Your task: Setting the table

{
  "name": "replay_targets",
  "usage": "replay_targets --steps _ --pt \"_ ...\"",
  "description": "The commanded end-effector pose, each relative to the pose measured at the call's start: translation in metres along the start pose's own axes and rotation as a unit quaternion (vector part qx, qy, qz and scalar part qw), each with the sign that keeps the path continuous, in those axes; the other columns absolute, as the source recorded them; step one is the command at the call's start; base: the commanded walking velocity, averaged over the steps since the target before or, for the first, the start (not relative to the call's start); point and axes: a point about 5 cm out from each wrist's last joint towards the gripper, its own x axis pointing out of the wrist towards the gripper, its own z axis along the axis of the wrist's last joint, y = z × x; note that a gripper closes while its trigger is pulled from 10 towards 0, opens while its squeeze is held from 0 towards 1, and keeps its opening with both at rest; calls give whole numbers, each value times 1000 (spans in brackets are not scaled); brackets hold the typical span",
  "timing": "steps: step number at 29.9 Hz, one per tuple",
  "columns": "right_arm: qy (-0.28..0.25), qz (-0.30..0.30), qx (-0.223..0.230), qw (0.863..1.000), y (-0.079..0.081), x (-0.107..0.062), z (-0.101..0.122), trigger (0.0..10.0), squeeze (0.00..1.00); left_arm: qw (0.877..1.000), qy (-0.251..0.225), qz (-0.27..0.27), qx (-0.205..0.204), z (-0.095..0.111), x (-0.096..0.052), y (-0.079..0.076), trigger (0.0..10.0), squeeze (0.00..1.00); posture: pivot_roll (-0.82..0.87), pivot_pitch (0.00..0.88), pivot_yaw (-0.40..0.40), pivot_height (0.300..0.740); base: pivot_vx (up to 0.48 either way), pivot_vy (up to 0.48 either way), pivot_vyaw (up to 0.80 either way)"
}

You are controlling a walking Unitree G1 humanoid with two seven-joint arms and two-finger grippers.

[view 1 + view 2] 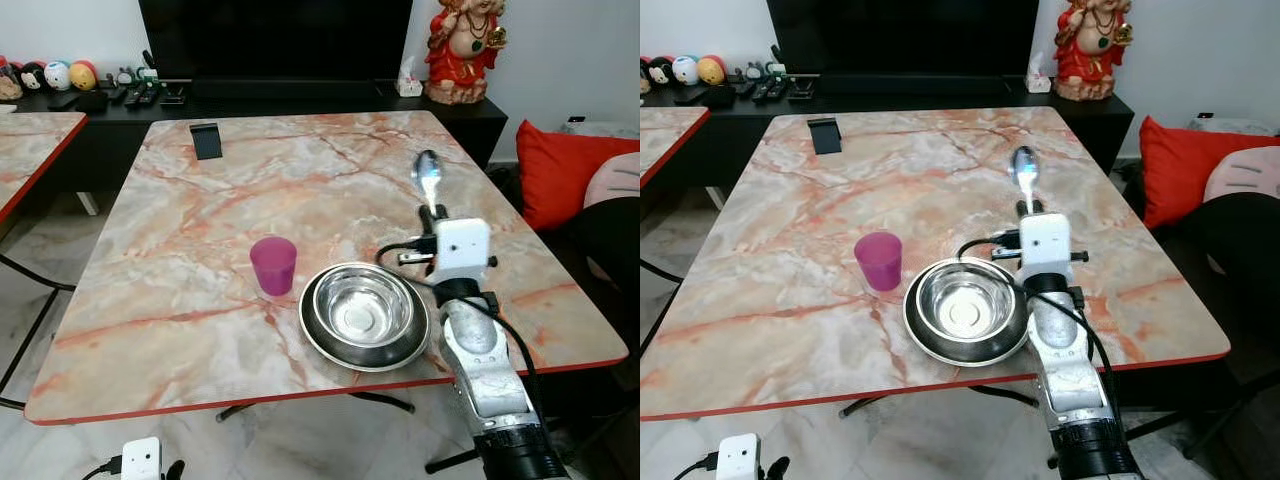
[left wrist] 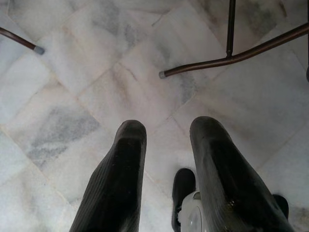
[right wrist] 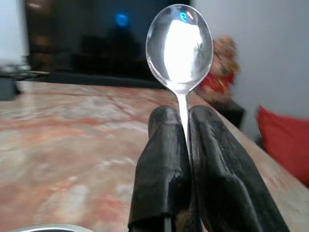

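A spoon (image 3: 179, 46) is clamped by its handle between the jaws of the right gripper (image 3: 182, 145), bowl end raised above the tabletop (image 1: 200, 210) just right of the steel bowl (image 1: 364, 315) and pink cup (image 1: 272, 265). The placing step appears to be in hand; lowering beside the bowl and release would be needed next. The left gripper (image 2: 166, 159) hangs over the floor, jaws apart.

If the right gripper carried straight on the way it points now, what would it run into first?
The right gripper, shut on the spoon, points across the marble table toward its far edge. Nothing stands in that line on the tabletop; beyond it, probably the black TV console, though depth is unclear.
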Motion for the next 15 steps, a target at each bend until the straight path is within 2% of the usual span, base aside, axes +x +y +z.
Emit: replay_targets --steps 1,4,7,9,13,15 --pt "9 -24 20 999 -9 4 1 10000 0 1000 14 1 2 -5 -2 2 10000 0 -36 0 -13 740 0 0 0" --pt "38 -66 32 997 -37 8 -8 10000 0 1000 18 3 4 -7 -3 5 10000 0 -37 0 -9 740 0 0 0" --pt "52 -67 37 996 -49 9 -13 10000 0 1000 22 5 7 -8 -3 7 10000 0 -40 0 -6 740 0 0 0" --pt "68 -58 34 995 -52 10 -16 10000 0 1000 23 6 7 -8 -3 8 10000 0 -43 0 0 740 0 0 0" --pt "83 -49 57 994 -58 13 -18 10000 0 1000 24 7 9 -8 -4 10 10000 0 -43 0 3 740 0 0 0" --pt "95 -30 45 994 -60 18 -17 10000 0 1000 24 8 9 -8 -3 11 10000 0 -48 0 6 740 0 0 0"
